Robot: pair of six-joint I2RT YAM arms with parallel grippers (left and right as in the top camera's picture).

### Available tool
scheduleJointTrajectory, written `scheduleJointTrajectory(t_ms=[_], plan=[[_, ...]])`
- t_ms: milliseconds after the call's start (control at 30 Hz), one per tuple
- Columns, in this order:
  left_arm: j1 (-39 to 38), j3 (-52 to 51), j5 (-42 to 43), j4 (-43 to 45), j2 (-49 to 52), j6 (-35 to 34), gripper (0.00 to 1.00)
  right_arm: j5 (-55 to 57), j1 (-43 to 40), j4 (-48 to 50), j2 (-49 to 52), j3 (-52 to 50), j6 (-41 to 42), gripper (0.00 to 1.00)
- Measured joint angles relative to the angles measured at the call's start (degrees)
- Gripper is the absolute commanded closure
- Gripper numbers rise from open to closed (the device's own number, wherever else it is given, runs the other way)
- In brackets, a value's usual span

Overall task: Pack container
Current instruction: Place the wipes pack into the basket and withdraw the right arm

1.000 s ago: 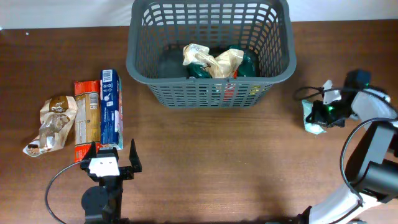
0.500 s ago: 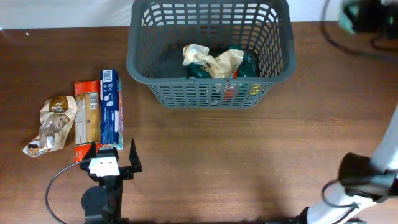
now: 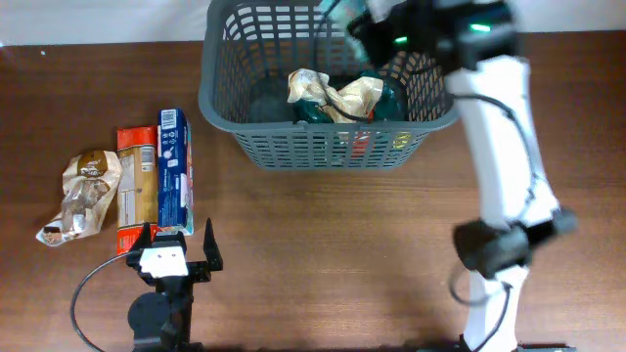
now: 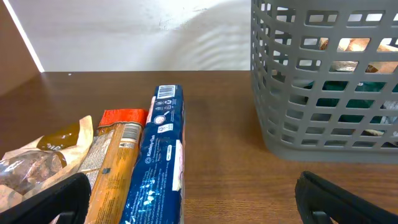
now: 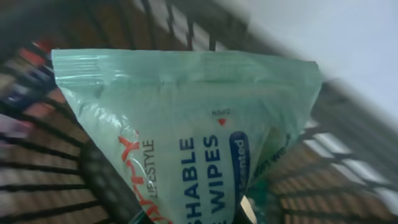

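Observation:
The dark grey lattice container (image 3: 220,88) stands at the back centre and shows at the right of the left wrist view (image 4: 292,134). It holds beige bags and green packets (image 3: 333,96). My right gripper (image 3: 380,29) is over the container's back right part, shut on a pale green wipes packet (image 3: 352,20). That packet fills the right wrist view (image 5: 186,137) and hides the fingers, with the container's lattice behind it. My left gripper (image 3: 176,256) is open and empty, low at the front left (image 4: 199,205).
Three packets lie left of the container: a blue one (image 3: 174,166) (image 4: 158,168), an orange one (image 3: 137,186) (image 4: 115,162) and a brown bag (image 3: 83,191) (image 4: 37,162). The blue and orange packets end just ahead of my left gripper. My right arm crosses the table's right side.
My right arm has swung from the table's right edge up and left over the container, carrying the wipes packet. The left arm has not moved.

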Motion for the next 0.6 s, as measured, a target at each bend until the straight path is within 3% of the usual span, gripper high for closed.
scheduleJointTrajectory(t_ms=[200, 233, 267, 300, 433, 500, 600], plan=[[0.00, 0.00, 0.00, 0.00, 0.00, 0.00, 0.01, 3.76, 0.83, 1.57, 13.05, -1.44, -0.48, 0.96], [0.00, 0.00, 0.00, 0.00, 0.00, 0.00, 0.01, 4.02, 0.83, 1.75, 14.19, -1.44, -0.37, 0.89], [0.00, 0.00, 0.00, 0.00, 0.00, 0.00, 0.01, 4.28, 0.83, 1.77, 15.26, -1.44, -0.11, 0.69], [0.00, 0.00, 0.00, 0.00, 0.00, 0.00, 0.01, 4.55, 0.83, 1.75, 16.00, -1.44, 0.22, 0.34], [0.00, 0.00, 0.00, 0.00, 0.00, 0.00, 0.01, 5.38, 0.81, 1.55, 16.17, -1.25, 0.96, 0.32], [0.00, 0.00, 0.00, 0.00, 0.00, 0.00, 0.01, 5.68, 0.76, 0.24, 15.76, -0.96, 1.40, 0.19], [0.00, 0.00, 0.00, 0.00, 0.00, -0.02, 0.01, 6.32, 0.46, -1.18, 14.23, -0.42, 2.60, 0.17]])
